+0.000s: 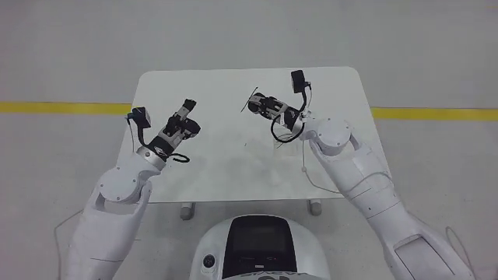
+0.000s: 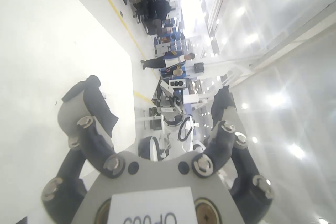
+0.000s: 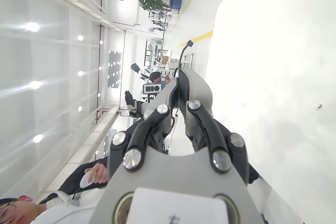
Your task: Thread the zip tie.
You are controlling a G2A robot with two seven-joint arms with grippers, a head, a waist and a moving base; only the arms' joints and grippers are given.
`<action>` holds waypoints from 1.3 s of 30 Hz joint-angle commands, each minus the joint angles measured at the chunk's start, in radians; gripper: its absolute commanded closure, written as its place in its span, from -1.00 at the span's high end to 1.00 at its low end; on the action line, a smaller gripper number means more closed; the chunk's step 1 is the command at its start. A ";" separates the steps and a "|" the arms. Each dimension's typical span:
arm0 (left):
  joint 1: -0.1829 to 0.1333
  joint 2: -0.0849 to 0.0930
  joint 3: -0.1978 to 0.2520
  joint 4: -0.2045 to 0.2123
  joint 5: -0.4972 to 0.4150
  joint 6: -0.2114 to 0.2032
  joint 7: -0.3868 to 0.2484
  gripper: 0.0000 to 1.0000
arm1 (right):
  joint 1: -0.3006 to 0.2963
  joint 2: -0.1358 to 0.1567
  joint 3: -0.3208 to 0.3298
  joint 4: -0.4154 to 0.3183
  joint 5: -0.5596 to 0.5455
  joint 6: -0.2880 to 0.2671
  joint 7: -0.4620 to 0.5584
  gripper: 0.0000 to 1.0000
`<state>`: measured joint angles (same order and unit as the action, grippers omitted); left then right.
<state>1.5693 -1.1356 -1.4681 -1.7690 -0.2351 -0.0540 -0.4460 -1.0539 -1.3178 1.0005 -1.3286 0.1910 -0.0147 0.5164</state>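
The right end effector (image 3: 180, 75) is pinching its fingers together on a thin black zip tie (image 3: 189, 43). The zip tie is running between the pads and sticking out past the fingertips, with its small head curving just beyond them above the white table (image 3: 262, 25). Farther out, facing those tips across the table and well apart from them, the left end effector (image 2: 157, 88) is hovering above the tabletop with its two dark-padded fingers spread wide apart.
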 commanded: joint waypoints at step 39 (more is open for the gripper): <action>-0.099 -0.020 0.161 0.107 -0.156 -0.056 -0.067 1.00 | -0.113 -0.029 -0.066 -0.111 -0.042 -0.002 -0.219 -1.00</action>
<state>1.4707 -1.1538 -1.3145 -1.6656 -0.3882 -0.0955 -0.5241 -1.1631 -1.3452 0.9372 -1.4361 0.1579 -0.0176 0.3092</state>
